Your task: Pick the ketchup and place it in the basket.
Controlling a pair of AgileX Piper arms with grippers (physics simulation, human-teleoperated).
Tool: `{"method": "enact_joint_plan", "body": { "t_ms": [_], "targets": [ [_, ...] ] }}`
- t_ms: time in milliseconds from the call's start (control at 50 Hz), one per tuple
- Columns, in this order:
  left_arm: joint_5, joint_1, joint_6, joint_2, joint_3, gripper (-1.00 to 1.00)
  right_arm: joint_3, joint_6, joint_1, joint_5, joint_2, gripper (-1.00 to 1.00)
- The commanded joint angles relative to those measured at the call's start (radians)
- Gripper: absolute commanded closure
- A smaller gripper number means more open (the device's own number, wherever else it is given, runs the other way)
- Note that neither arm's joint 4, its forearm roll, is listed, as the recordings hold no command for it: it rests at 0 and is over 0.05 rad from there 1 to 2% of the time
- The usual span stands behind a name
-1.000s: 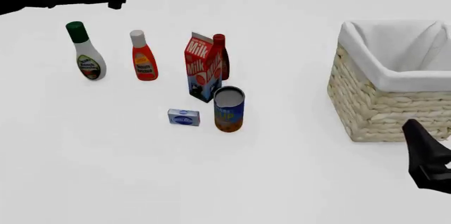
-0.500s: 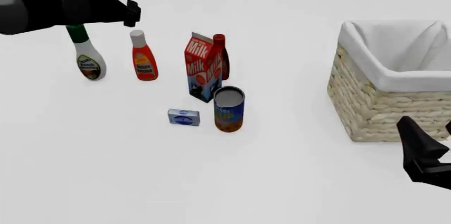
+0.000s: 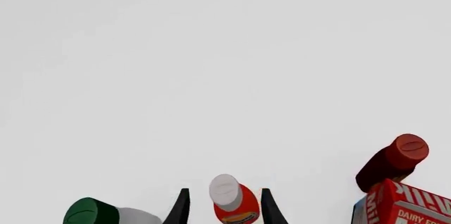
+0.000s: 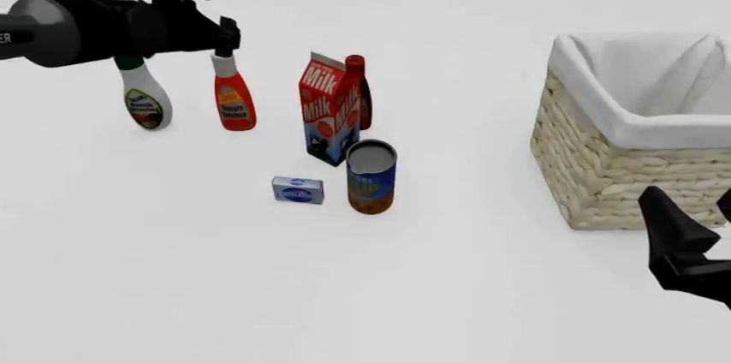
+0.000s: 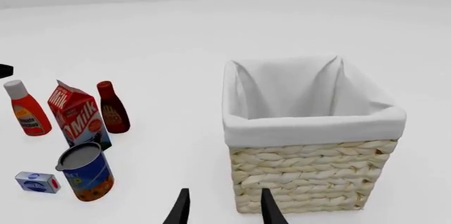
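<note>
Nearest, at the table's (image 4: 365, 312) near right corner, the right gripper (image 4: 699, 252) hangs idle with its fingers parted and nothing between them, just in front of the basket (image 4: 622, 170). The basket sits at the right edge, its white liner folded over the rim, nothing visible inside.

Toward the middle stand a small blue box (image 4: 298, 190) and a can (image 4: 371, 176), with a milk carton (image 4: 329, 108) behind them and a dark red bottle (image 4: 358, 89) just behind the carton.

Farther back on the left, the ketchup (image 4: 233, 93) stands upright beside a green-capped bottle (image 4: 140, 98). The left gripper (image 4: 226, 34) hovers at its cap. In the left wrist view the fingers (image 3: 180, 209) are spread, one either side of the ketchup (image 3: 233, 203), not yet closed on it.

The step in hand looks like the grasp. It would go best with the gripper lowered so the fingers close on the red body rather than the narrow cap, keeping centred and clear of the green-capped bottle (image 3: 99, 213). Then lift straight up before carrying it to the right, over the carton, to the basket.
</note>
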Motion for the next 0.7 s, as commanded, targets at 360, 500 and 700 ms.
{"method": "enact_joint_plan", "body": {
  "t_ms": [360, 500, 700],
  "targets": [
    [-0.011, 0.019, -0.032, 0.111, -0.076, -1.00, 0.000, -0.006, 0.001, -0.101, 0.130, -1.00],
    [-0.014, 0.018, -0.044, 0.134, -0.087, -1.00, 0.000, -0.008, 0.002, -0.128, 0.163, -1.00],
    [-0.025, 0.022, -0.062, 0.168, -0.093, -1.00, 0.000, -0.010, 0.001, -0.147, 0.190, -1.00]
  ]
}}
